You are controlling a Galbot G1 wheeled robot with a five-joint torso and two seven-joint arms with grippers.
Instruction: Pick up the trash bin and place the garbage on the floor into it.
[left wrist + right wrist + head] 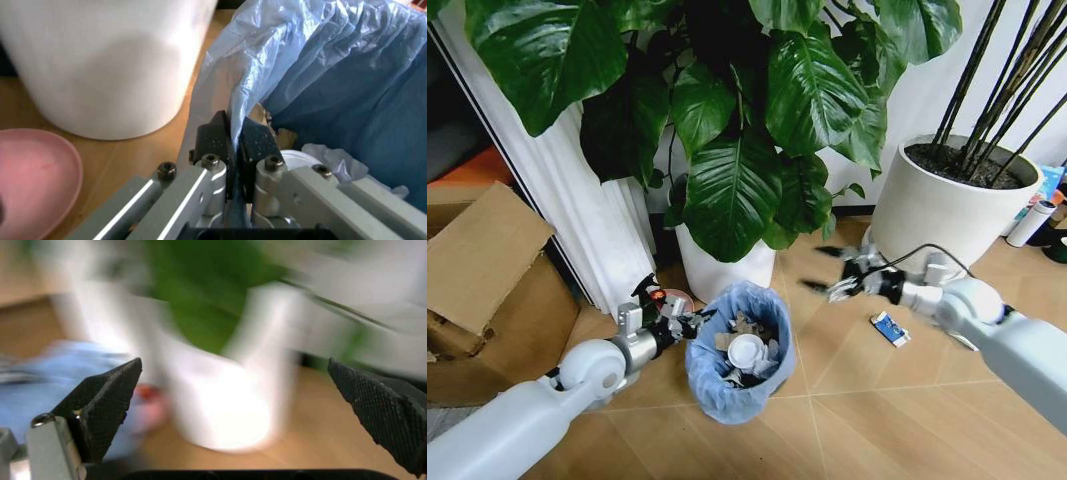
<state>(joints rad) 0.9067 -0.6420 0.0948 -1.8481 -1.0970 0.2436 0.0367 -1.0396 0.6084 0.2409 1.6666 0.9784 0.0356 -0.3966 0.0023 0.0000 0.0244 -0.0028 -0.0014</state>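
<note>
**Bin held by its rim, one packet left on the floor**

The small round dark trash bin lined with crinkly light blue plastic (pixel 739 355) stands on the wooden floor in front of the large white plant pot (pixel 725 268) that holds the broad-leaved plant. The left gripper (pixel 689 322) sits at the bin's 9 o'clock edge, and the left wrist view shows its black fingers (pixel 215 137) pinched tight on a fold of the blue liner and rim. Inside the bin lie crumpled white paper, wrappers and a white disc (pixel 745 350).

The right gripper (pixel 845 270) hangs in the air at about 2 o'clock from the bin, its jaws spread wide with nothing between them. On the floor at roughly 3 o'clock from the bin, near the second white pot (pixel 947 205), lies a small blue and white packet (pixel 890 329).

By my reading, the collecting step is nearly done: most litter is already binned. The next move calls for the empty right gripper to descend on that flat packet, which will need a low, precise pinch, while the left hold steadies the bin.
</note>
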